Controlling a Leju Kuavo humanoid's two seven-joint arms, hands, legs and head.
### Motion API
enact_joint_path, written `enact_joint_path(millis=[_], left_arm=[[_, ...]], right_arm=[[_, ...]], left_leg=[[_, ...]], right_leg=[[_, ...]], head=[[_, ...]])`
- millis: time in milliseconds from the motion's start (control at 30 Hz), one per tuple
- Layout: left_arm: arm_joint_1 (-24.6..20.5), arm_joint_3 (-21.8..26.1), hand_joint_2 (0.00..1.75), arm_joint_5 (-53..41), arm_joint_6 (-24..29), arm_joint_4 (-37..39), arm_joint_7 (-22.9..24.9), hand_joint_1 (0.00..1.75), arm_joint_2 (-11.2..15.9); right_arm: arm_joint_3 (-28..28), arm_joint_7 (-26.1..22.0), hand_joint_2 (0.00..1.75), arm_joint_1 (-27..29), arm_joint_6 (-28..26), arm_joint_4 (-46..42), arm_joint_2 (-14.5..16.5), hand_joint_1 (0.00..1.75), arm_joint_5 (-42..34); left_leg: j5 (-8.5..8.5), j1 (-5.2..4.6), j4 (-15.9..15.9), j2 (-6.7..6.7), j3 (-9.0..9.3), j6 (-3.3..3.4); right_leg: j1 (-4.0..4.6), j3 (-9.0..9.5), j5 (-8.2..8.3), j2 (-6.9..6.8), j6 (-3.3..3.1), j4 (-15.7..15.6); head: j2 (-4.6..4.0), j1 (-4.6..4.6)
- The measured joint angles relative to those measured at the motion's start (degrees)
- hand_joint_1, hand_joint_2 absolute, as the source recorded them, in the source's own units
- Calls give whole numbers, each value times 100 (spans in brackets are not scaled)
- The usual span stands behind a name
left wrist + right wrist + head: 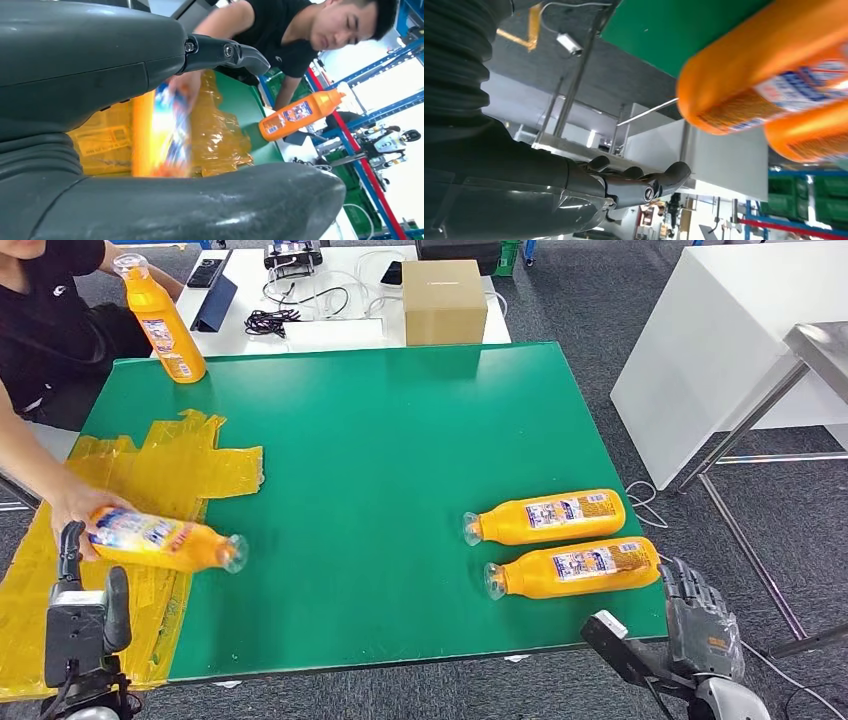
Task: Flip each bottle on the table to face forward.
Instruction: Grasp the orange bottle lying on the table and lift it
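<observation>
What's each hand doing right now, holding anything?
Left hand: open, holds nothing; a person's hand has the bottle beside it.
Right hand: open, empty, off the table edge near the two lying bottles.

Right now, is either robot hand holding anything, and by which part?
No. The left hand is over the taped part of the table and the right hand is off the table edge, both holding nothing. A person's hand grips the base end of the left bottle.

Bright, even light; wrist views blurred close-up.
</observation>
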Motion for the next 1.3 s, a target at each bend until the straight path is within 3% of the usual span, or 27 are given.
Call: enact_joint_path(millis=[367,667,1300], left_arm=[[9,-85,0,123,-71,-40,-20,0,-1],[-6,-156,0,143,-80,-40,-32,0,2],[-196,-264,0,271,-131,-19,24,0,9]], right_arm=[[-199,77,175,-455,209,446,-442,0,-195],[-158,66,175,-748,214,757,-555,0,-241],[1169,173,175,-1950,169,1745,-704,0,-247]], left_leg=[[1,-1,1,2,3,2],[2,0,1,3,3,2],[4,0,1,2,5,3]], right_leg=[[-1,2,2,2,2,0],[0,5,2,2,3,0],[0,8,3,3,3,1]], head=[[0,0],[0,-1],[0,0]])
